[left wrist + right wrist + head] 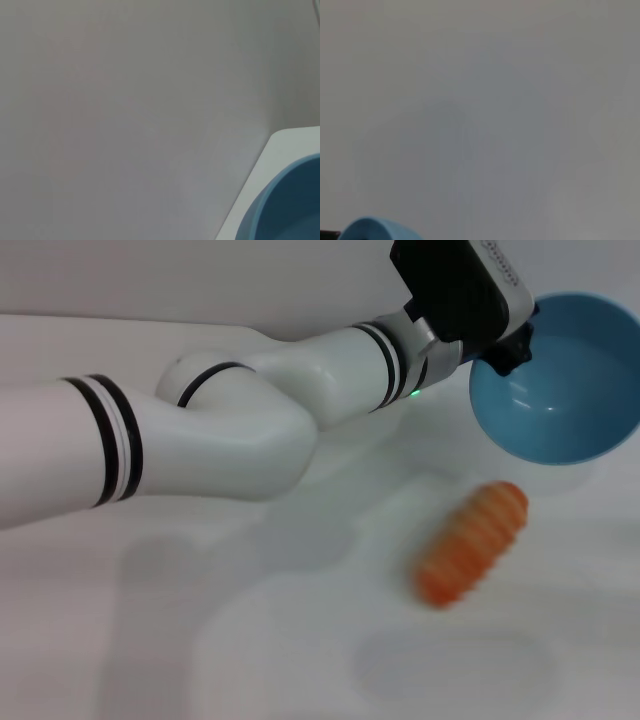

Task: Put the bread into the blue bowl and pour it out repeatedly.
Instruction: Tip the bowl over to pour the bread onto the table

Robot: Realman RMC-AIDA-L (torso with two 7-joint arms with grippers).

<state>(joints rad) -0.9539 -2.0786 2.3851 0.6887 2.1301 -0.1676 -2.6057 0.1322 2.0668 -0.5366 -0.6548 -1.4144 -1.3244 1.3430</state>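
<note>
Bread (pixel 472 543) lies out on the white table (pixel 300 660), ridged side up, just below the blue bowl (pixel 565 380) and apart from it. I have my left pincer (pixel 508 348) clamped on the bowl's rim, holding it tipped on its side with the mouth facing me, and it looks empty inside. I judge this pour is done; what is left is to right the bowl and load the loaf again. My right pincer is out of sight; its wrist camera catches only a sliver of the bowl.
</note>
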